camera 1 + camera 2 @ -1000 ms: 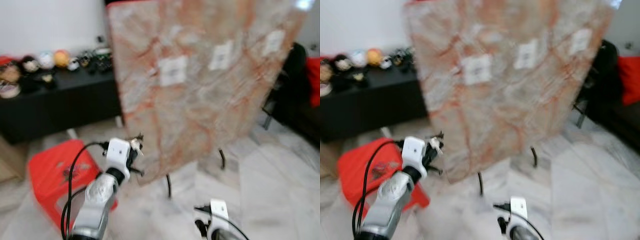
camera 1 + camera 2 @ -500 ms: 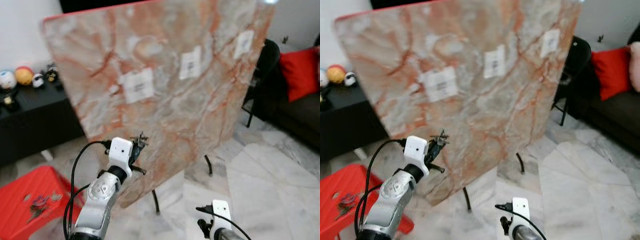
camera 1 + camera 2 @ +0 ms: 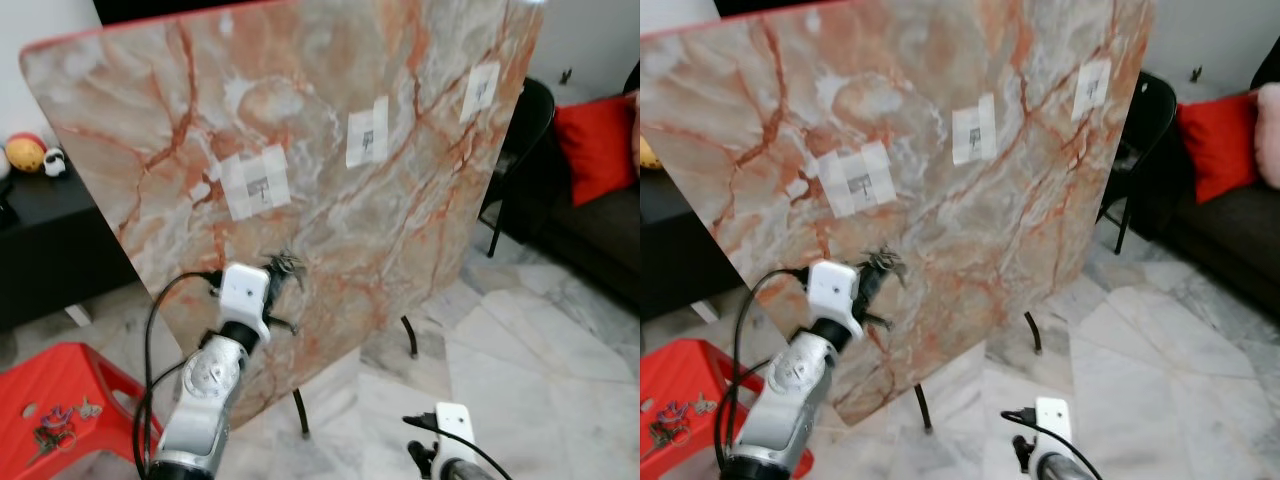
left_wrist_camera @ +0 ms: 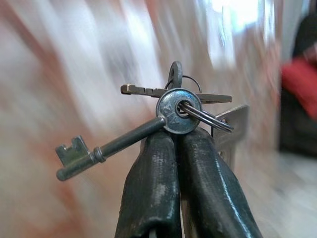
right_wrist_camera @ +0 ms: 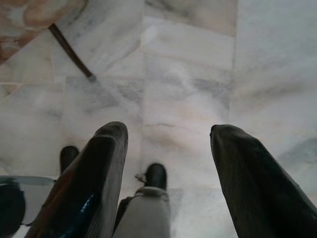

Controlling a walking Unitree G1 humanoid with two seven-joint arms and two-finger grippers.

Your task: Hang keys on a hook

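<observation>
- While I hold the left gripper point(image 4: 179, 130) raised in front of the tilted slab of orange-veined marble point(image 3: 330, 130), its two black fingers point(image 4: 151, 183) are pressed together on the bunch of dark metal keys on a wire ring point(image 4: 171, 106), pinching the round bow of the old-style key.
- That key's shank sticks out sideways from the fingers, and the ring and the other keys stand just past the fingertips, toward the slab.
- From the head camera the keys point(image 3: 287, 264) look to be close before the slab's face, below the nearest white taped patch with a small dark hook point(image 3: 256, 184). I cannot tell whether they touch the stone.
- So the relation I steer by: the hook lies above the keys and slightly to the robot's left, and the ring needs to go up to it with its opening facing the hook.
- Two more taped hooks point(image 3: 367, 133) sit further to the right and higher; I judge the lowest one the natural target for this arm.
- The right gripper point(image 5: 166, 148) hangs low over the pale marble floor point(image 5: 188, 74), fingers spread wide and empty, well away from the slab.
</observation>
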